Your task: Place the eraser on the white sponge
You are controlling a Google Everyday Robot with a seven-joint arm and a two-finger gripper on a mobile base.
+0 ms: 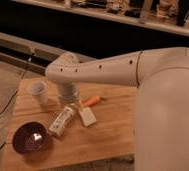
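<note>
The white sponge (87,116) lies flat on the wooden table (108,140), just right of a lying white bottle. The black eraser does not show; it may be hidden under the arm. My gripper (69,100) hangs from the white arm (103,72) straight down, well above the table, between the cup and the orange stick, a little up and left of the sponge. It holds nothing.
A white cup (38,91) stands at the back left. A dark purple bowl (31,138) sits at the front left. A white labelled bottle (62,120) lies beside the sponge. An orange stick (91,101) lies behind the sponge. My large white body fills the right side.
</note>
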